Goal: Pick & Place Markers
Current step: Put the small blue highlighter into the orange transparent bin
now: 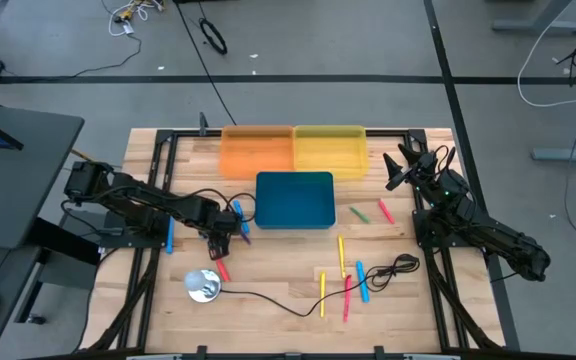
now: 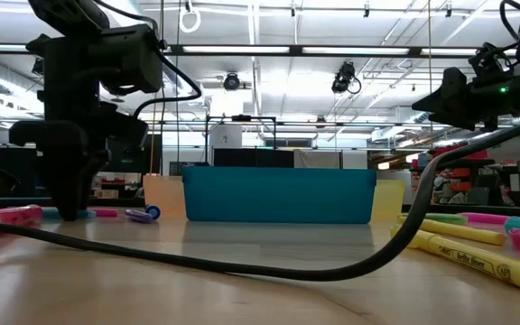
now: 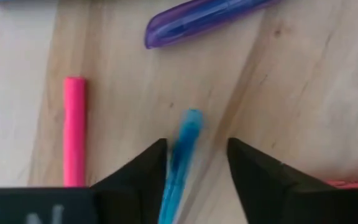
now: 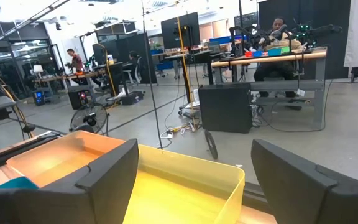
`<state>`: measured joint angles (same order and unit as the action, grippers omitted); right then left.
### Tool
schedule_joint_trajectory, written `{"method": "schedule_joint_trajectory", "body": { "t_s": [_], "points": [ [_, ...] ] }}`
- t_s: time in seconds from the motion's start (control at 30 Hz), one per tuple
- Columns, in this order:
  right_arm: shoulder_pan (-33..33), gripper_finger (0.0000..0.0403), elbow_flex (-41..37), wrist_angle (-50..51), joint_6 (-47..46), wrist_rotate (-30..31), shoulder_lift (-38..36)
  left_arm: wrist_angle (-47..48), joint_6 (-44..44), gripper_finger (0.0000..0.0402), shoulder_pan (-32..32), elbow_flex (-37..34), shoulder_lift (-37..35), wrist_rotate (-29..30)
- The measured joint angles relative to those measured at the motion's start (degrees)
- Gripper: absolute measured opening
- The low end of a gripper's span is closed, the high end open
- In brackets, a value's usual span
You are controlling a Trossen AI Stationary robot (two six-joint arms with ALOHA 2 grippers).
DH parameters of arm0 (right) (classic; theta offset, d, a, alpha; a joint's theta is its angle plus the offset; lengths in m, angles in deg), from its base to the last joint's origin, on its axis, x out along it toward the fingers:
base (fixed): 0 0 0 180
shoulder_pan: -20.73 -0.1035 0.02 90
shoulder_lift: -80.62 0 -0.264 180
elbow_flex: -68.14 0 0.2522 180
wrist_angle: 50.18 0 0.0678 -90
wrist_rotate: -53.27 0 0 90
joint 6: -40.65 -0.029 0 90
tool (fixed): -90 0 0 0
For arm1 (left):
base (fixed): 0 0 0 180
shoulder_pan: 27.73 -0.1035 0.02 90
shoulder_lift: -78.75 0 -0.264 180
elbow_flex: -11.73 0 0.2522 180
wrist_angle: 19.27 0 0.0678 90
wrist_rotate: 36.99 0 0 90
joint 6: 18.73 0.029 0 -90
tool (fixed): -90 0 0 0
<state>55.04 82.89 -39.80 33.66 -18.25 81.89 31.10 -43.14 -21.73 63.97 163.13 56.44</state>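
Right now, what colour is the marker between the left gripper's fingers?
Blue marker; the left wrist view shows it best.

Robotics lab: open hall, ceiling strip lights [image 2: 269,50], desks with monitors [image 4: 182,28], seated person [image 4: 278,37], floor cables [image 1: 213,35].

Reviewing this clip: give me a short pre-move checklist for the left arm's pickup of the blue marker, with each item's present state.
1. Blue marker lies between the left gripper fingers: ok.
2. Fingers firmly clamped on it: cannot tell; a gap shows on one side.
3. Pink marker and purple marker lie clear of the fingers: ok.
4. Blue bin open, nothing seen over it: ok.
5. Right gripper open, parked near the yellow bin, away from the pickup: ok.
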Motion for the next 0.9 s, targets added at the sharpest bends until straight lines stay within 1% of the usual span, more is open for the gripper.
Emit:
{"method": "schedule_joint_trajectory", "body": {
  "t_s": [0.3, 0.43, 0.7, 0.9],
  "points": [
    [0.0, 0.0314, 0.0, 0.0, 0.0, 0.0, 0.0, -0.9, 0.0, 0.0061, 0.0, 0.0, 0.0, -1.4],
    [0.0, 0.0314, 0.0, 0.0, 0.0, 0.0, 0.0, -0.8, 0.0, 0.0028, 0.0, 0.0, 0.0, -1.5],
    [0.0, 0.0314, 0.0, 0.0, 0.0, 0.0, 0.0, -0.9, 0.0, 0.0034, 0.0, 0.0, 0.0, -1.4],
    [0.0, 0.0314, 0.0, 0.0, 0.0, 0.0, 0.0, -0.5, -0.3, 0.0028, -0.1, 0.2, -0.6, -1.9]
  ]
}}
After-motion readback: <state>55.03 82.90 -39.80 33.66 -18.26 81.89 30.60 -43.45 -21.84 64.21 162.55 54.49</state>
